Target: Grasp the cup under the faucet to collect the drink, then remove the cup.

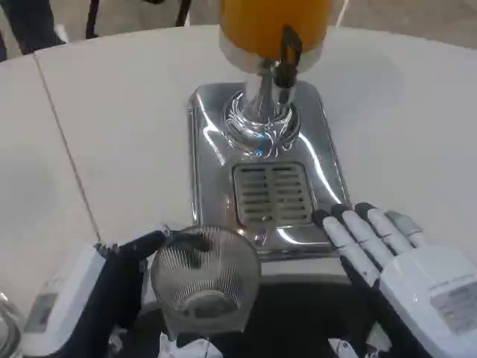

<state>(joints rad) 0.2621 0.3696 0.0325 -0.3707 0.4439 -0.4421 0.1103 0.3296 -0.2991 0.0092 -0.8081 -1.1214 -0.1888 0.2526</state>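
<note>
White table, dark legs behind

Table (pixel 112 134) has a seam toward 9 o'clock; dark legs (pixel 30 26) stand at 11 o'clock.

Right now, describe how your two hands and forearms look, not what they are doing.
The right hand has a glossy white back bearing a pale grey label with small print too blurred to read, and white fingers with black undersides and grey tips. The left hand shows mostly black fingers, joined to a white and silver forearm carrying a grey rectangular label.

No readable text

The label on the right hand (pixel 417 276) is too blurred to make out.
</note>
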